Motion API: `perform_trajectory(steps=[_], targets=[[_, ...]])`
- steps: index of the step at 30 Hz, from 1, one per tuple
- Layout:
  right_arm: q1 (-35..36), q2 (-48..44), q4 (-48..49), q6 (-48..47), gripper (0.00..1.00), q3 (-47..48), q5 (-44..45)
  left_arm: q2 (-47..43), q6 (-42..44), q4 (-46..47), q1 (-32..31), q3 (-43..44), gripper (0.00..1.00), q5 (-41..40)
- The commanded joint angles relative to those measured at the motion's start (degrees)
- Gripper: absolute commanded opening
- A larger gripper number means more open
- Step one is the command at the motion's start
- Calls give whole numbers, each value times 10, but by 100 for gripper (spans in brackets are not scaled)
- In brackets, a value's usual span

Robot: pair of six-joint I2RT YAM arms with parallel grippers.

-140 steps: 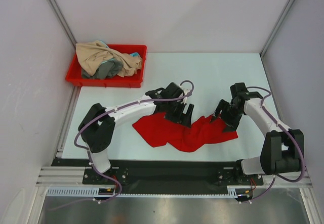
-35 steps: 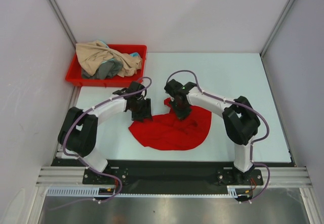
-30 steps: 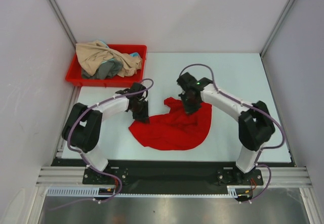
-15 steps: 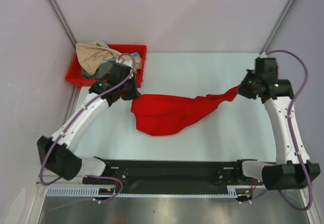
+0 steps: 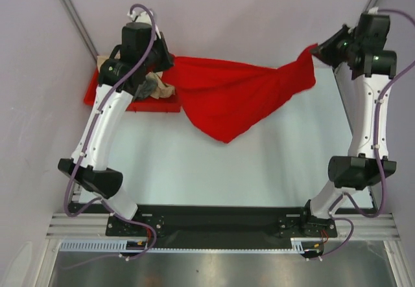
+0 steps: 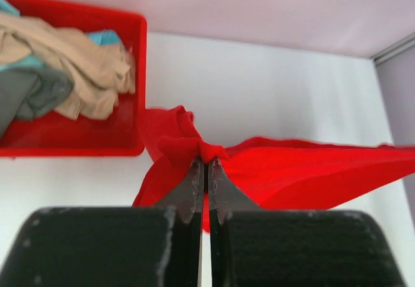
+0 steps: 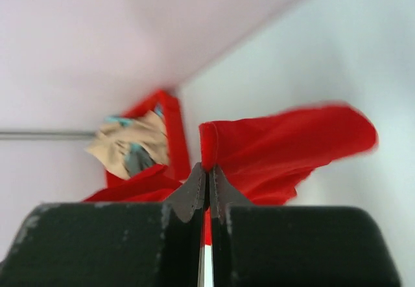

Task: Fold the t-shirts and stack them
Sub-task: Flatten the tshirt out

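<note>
We've got the red t-shirt [image 5: 233,96] hoisted high over the bench [image 5: 259,164], left hand [image 6: 202,170] and right hand [image 7: 206,178] each pinched tight on an edge, stretching it to hang flat for folding.

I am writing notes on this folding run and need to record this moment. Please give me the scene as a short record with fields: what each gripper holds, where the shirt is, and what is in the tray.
left gripper: shut on the red t-shirt, at one bunched edge
right gripper: shut on the red t-shirt, at the opposite edge
red t-shirt: lifted, stretched between both arms, middle sagging to a point
red tray: far left of the table, holds beige, grey and light blue shirts, crumpled
folding: not yet begun
</note>
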Motion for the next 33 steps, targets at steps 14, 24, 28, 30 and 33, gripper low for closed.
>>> perform_trajectory(steps=[14,24,28,30,33], targets=[[36,-314,-74,-22,0,-226,17,-153,53,61,26,-230,1,39],[170,-471,-56,25,38,-707,-114,-290,-54,-9,32,-569,59,-128],[168,-411,-86,-47,75,-656,-77,-305,-94,-20,33,-584,85,-128],[158,-376,-81,-84,76,-635,-43,-302,-106,-26,33,-581,86,-120],[138,-334,-60,-101,72,-630,-27,-295,-122,-19,34,-596,81,-92]])
